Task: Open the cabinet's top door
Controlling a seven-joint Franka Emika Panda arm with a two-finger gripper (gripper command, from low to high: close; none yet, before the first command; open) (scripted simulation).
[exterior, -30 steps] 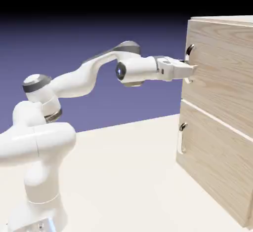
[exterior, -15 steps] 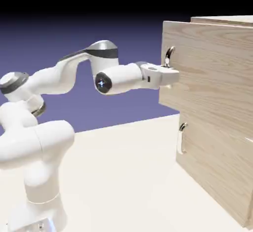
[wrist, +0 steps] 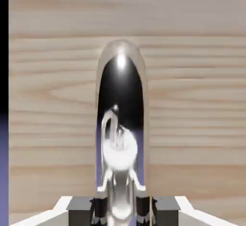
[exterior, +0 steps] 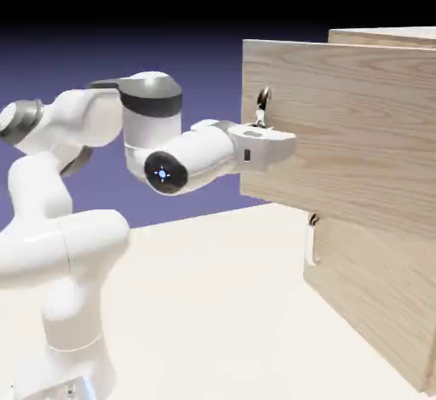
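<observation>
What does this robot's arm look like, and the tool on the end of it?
The arm is glossy white, with smooth, rounded, tube-like segments and dark grey or black bands at some joints. A round black cap with a small blue light sits near the wrist. The tool has a white body and two small, blocky, dark grey tips.

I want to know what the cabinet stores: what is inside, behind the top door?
The top door stands swung outward, but its panel hides the compartment from the exterior view, and the hand view shows only its face, so the contents can't be seen.
</observation>
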